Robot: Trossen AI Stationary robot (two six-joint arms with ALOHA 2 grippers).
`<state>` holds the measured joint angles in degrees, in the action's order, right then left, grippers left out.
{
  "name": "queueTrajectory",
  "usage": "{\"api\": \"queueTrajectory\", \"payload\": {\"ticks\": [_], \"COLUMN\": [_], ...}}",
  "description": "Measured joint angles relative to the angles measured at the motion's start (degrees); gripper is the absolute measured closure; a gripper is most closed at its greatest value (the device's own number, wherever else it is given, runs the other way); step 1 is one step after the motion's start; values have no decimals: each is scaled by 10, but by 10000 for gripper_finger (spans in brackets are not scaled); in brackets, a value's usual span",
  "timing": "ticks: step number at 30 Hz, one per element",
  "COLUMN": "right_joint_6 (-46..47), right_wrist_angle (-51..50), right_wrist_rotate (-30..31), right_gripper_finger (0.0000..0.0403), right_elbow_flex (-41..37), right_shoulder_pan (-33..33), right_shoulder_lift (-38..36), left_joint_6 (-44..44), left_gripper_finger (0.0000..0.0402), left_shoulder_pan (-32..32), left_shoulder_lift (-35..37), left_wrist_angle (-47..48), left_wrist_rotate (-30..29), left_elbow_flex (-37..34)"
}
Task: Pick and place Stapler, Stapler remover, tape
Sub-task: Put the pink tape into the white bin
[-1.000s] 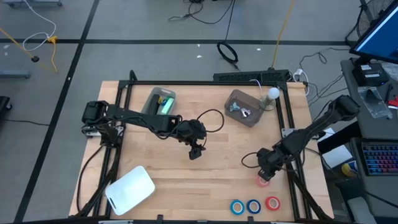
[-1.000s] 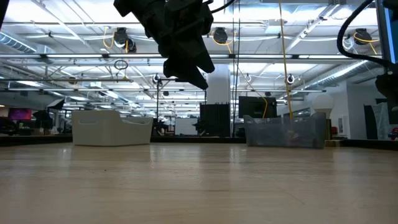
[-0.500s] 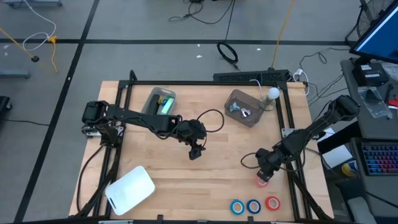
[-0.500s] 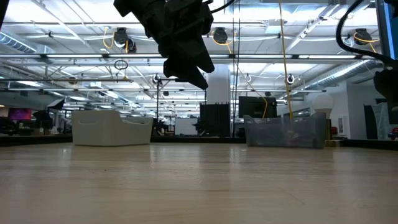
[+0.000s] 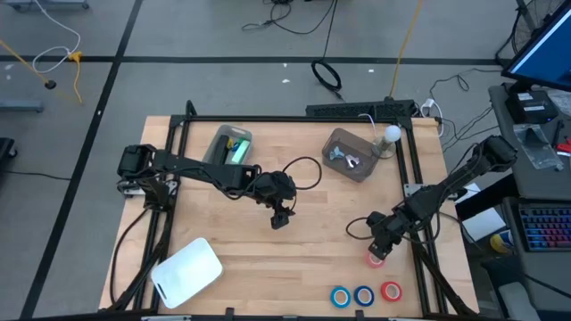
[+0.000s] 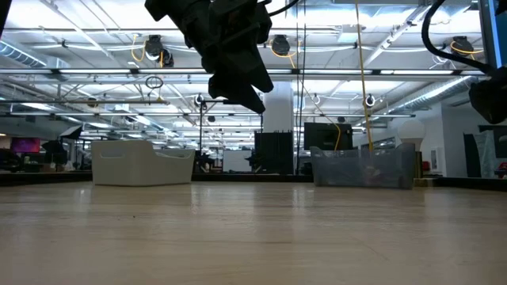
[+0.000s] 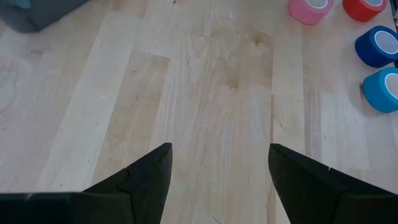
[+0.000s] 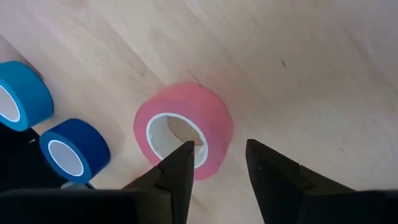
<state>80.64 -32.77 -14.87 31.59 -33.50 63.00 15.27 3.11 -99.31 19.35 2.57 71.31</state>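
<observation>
I've got the pink tape roll (image 8: 183, 140) just ahead of my right gripper (image 8: 214, 163), jaws part-spread, gripping nothing. Left gripper (image 7: 217, 165) hangs over bare bench (image 7: 205, 93), jaws wide.

From above, you can make out the small items inside the grey bin (image 5: 350, 155). The right gripper (image 5: 380, 246) partly covers the pink tape (image 5: 376, 259) there. In the left wrist view the red tape (image 7: 365, 7) is cut off by the edge.
</observation>
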Motion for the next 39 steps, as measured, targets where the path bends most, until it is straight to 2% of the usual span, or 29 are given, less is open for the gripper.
{"api": "queueTrajectory", "payload": {"ticks": [7,22,25,32,39], "right_joint_6": [-9,-29,-34,-49,-53], "right_wrist_angle": [7,22,21,18,73], "right_wrist_rotate": [-3,-4,-4,1,14], "right_gripper_finger": [264,267,287,370,370], "right_elbow_flex": [0,4,4,0,0], "right_shoulder_pan": [0,0,0,0,18], "right_shoulder_lift": [13,106,105,78,29], "left_joint_6": [0,-1,-1,1,17], "left_gripper_finger": [137,137,137,137,137], "left_shoulder_pan": [0,-2,-2,-1,0], "left_shoulder_lift": [0,0,0,0,0], "left_wrist_angle": [0,0,0,0,-38], "left_wrist_rotate": [0,0,0,0,2], "left_elbow_flex": [0,0,0,0,0]}}
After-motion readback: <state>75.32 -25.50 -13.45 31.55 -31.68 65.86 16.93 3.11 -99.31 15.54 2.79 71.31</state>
